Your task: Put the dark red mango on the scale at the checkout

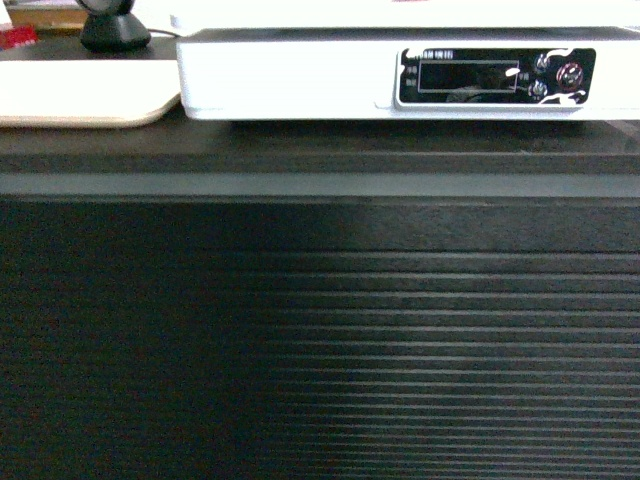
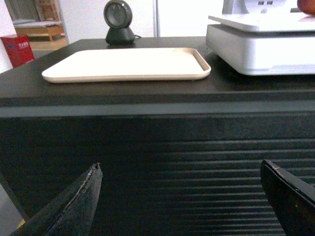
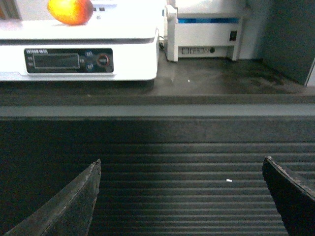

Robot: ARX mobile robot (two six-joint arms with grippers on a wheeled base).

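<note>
The mango (image 3: pixel 70 11) lies on top of the white scale (image 3: pixel 78 54), which stands on the dark desk (image 1: pixel 320 160) beside a beige tray (image 2: pixel 125 65). The left tool (image 2: pixel 179 196) and right tool (image 3: pixel 179 196) are both spread, holding nothing, level with the desk's ribbed front.

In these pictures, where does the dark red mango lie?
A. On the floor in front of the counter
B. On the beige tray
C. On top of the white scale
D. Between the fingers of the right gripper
C: in the right wrist view the dark red mango rests on the flat top of the white scale, while the right gripper and left gripper are open and empty.
</note>
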